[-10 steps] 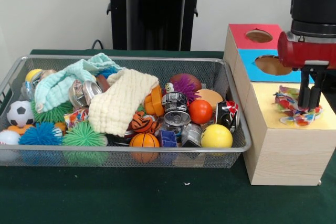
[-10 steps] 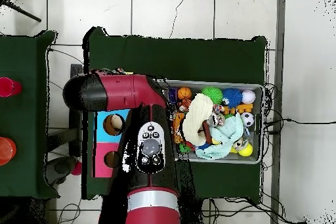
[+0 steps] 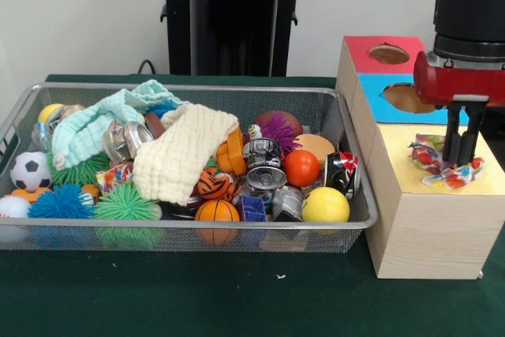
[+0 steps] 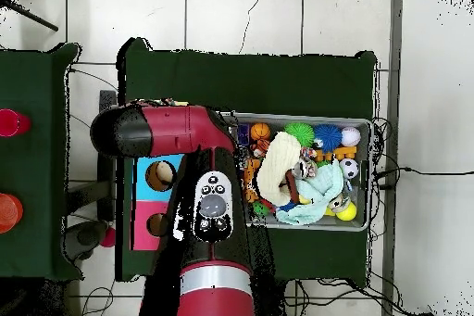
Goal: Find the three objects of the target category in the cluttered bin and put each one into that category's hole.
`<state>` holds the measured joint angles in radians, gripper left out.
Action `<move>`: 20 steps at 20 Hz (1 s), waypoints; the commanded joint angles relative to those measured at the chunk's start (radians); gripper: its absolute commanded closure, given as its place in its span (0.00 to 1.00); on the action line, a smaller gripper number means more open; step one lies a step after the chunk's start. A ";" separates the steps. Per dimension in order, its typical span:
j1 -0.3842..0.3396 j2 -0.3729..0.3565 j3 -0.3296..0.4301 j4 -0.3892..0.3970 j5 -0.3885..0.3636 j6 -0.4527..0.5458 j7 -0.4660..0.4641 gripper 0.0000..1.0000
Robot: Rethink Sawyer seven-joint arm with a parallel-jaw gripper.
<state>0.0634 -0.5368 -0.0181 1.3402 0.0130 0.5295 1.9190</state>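
The wire mesh bin (image 3: 189,225) stands on the green table, full of balls, cans and cloths; it also shows in the overhead view (image 4: 368,173). One confetti-print cloth (image 3: 432,162) lies crumpled on the yellow top of the wooden box (image 3: 426,226). My gripper (image 3: 459,162) comes straight down onto it, its fingers close together with their tips in the cloth. A scrap of similar print (image 3: 116,173) shows in the bin beside a can. In the overhead view my arm (image 4: 213,210) hides the gripper and the cloth.
The box has a blue section with a hole (image 3: 406,97) and a red section with a hole (image 3: 389,54) behind the yellow one. A cream waffle cloth (image 3: 183,151) and a mint towel (image 3: 95,124) lie over the bin's clutter. The pedestal (image 3: 233,17) stands behind.
My gripper has shifted slightly left and a little lower over the yellow top. The confetti cloth has shifted and bunched with it. The bin's contents have not moved.
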 commanded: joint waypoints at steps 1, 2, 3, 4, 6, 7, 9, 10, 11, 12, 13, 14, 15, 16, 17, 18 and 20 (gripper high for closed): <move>-0.002 0.065 0.046 0.081 -0.020 0.144 0.058 1.00; -0.001 0.067 0.045 0.076 -0.018 0.147 0.062 1.00; 0.000 0.068 0.044 0.072 -0.018 0.151 0.064 1.00; -0.001 0.067 0.045 0.074 -0.016 0.150 0.066 1.00; 0.000 0.068 0.045 0.072 -0.015 0.157 0.069 1.00; 0.001 0.068 0.045 0.072 -0.014 0.159 0.070 1.00; 0.003 0.077 0.042 0.069 -0.011 0.156 0.081 1.00; 0.004 0.083 0.041 0.064 -0.010 0.152 0.086 1.00; 0.002 0.089 0.045 0.066 -0.010 0.148 0.085 1.00; 0.000 0.096 0.048 0.065 -0.008 0.137 0.087 1.00; 0.000 0.105 0.049 0.062 -0.007 0.131 0.090 1.00; 0.001 0.117 0.049 0.060 -0.005 0.117 0.098 1.00; 0.003 0.129 0.048 0.053 -0.007 0.109 0.099 1.00; 0.005 0.139 0.046 0.047 -0.009 0.100 0.102 1.00; 0.005 0.147 0.045 0.044 -0.011 0.094 0.103 1.00; 0.005 0.155 0.046 0.040 -0.012 0.092 0.101 1.00; 0.006 0.171 0.043 0.034 -0.020 0.072 0.099 1.00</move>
<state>0.0651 -0.4997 -0.0187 1.3385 0.0124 0.5636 1.9190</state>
